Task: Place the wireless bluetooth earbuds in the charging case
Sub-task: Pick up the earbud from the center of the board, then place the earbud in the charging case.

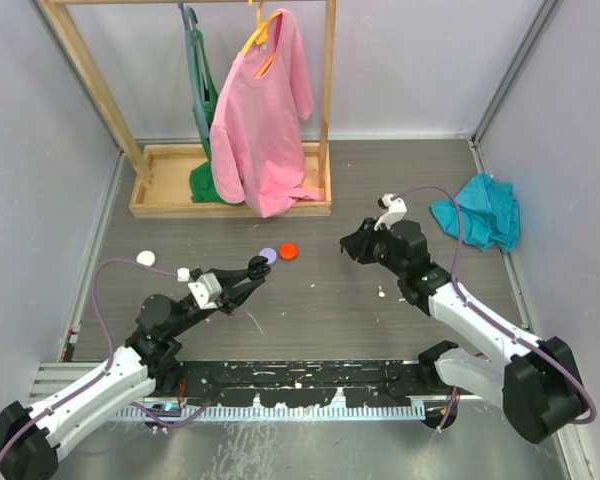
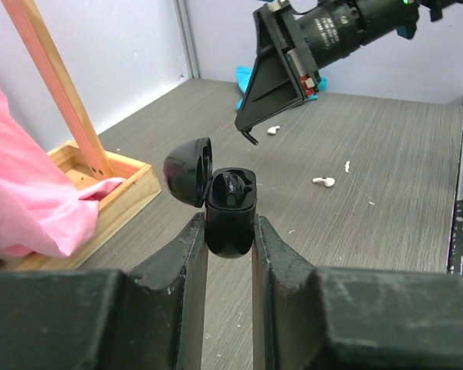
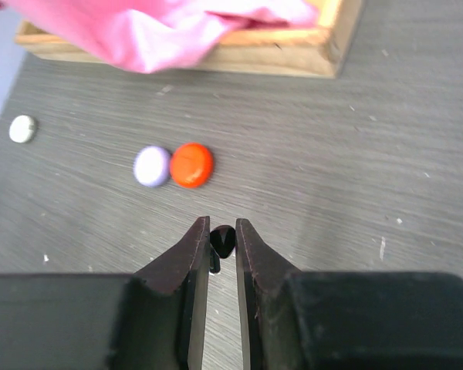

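My left gripper [image 2: 229, 225] is shut on a black charging case [image 2: 230, 231], held upright above the table. Its lid [image 2: 187, 169] hangs open to the left, and a dark earbud [image 2: 231, 189] sits in the case. In the top view this gripper [image 1: 255, 272] is left of centre. My right gripper [image 3: 221, 223] is shut on a small black earbud [image 3: 224, 240] pinched at its tips. It hovers [image 1: 350, 243] to the right of the case and apart from it. Two white earbuds [image 2: 323, 182] [image 2: 272, 130] lie on the table beyond the case.
A lilac round case [image 3: 152, 166] and a red one [image 3: 191, 164] lie side by side; a white one [image 1: 145, 258] lies further left. At the back stands a wooden rack [image 1: 230, 205] with a pink shirt [image 1: 265, 120]. A teal cloth [image 1: 480, 215] lies at the right.
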Robot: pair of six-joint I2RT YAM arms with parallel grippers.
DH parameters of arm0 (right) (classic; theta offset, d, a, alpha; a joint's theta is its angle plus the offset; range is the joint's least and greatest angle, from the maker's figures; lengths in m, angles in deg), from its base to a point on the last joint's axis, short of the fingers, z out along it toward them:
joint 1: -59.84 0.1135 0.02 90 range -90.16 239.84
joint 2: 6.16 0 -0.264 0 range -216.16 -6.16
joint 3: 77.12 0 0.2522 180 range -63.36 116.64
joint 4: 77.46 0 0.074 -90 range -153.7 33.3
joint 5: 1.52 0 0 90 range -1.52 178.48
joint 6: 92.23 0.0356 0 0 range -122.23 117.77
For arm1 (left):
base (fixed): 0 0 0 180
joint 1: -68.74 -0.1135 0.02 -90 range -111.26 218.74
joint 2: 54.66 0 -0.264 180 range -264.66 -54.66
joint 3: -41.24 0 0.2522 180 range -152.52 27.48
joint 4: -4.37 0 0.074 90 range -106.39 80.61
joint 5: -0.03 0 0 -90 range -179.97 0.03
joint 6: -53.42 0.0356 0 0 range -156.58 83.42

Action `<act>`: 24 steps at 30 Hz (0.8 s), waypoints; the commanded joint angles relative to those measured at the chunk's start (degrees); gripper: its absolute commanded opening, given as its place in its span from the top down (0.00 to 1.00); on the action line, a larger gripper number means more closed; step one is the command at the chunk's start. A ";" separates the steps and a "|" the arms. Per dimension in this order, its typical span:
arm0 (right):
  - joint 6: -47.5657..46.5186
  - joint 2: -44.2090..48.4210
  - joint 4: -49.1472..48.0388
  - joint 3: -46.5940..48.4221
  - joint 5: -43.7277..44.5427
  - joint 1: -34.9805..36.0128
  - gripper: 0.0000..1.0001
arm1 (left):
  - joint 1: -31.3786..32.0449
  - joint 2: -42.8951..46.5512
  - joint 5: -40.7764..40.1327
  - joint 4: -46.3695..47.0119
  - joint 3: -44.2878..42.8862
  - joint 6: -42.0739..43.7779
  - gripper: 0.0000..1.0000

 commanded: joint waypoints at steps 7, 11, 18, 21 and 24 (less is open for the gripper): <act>-3.90 8.95 -28.89 -6.92 -4.20 7.22 0.84 | 0.11 1.25 -1.10 3.99 -0.25 0.07 1.00; -5.14 9.46 -35.10 -7.67 -3.91 11.69 0.84 | 0.08 1.49 -0.33 4.39 -0.16 -0.20 1.00; -7.08 7.30 -44.65 -7.69 -2.60 18.18 0.84 | 0.08 1.87 -0.28 5.21 0.22 -0.45 1.00; -7.64 6.02 -47.77 -7.28 -2.54 20.62 0.84 | 0.10 2.12 -0.14 5.16 0.20 -0.66 1.00; -8.86 4.32 -49.81 -6.58 -2.44 22.83 0.84 | 0.04 2.31 0.01 5.19 0.22 -0.75 1.00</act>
